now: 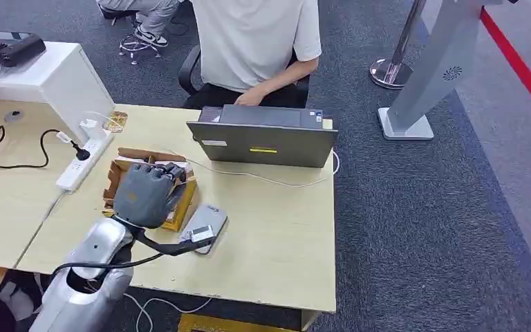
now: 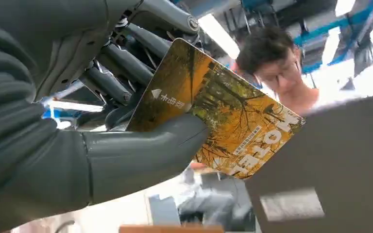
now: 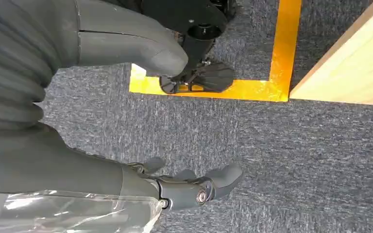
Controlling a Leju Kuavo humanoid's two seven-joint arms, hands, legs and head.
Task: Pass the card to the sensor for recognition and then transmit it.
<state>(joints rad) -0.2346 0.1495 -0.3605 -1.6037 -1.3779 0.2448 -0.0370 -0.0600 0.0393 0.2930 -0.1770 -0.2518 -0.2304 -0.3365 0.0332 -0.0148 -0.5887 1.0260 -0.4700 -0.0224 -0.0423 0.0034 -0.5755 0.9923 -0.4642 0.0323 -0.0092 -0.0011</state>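
Observation:
My left hand [image 1: 146, 195] hovers over the cardboard box [image 1: 185, 202] on the wooden table [image 1: 276, 235]. In the left wrist view that hand [image 2: 77, 145] pinches a yellow card [image 2: 223, 116] printed with autumn trees, thumb on one face and dark fingers [image 2: 121, 68] behind it. A grey card sensor [image 1: 204, 227] lies flat on the table just right of the box, close beside the hand. My right hand [image 3: 126, 53] hangs above the grey carpet, its fingers [image 3: 194, 187] loosely apart with nothing in them.
A grey laptop [image 1: 263, 142] stands at the table's far edge, with a person in a white shirt [image 1: 256, 41] seated behind it. A white power strip [image 1: 83, 162] with cables lies to the left. Yellow floor tape [image 3: 272, 73] marks the carpet near the table.

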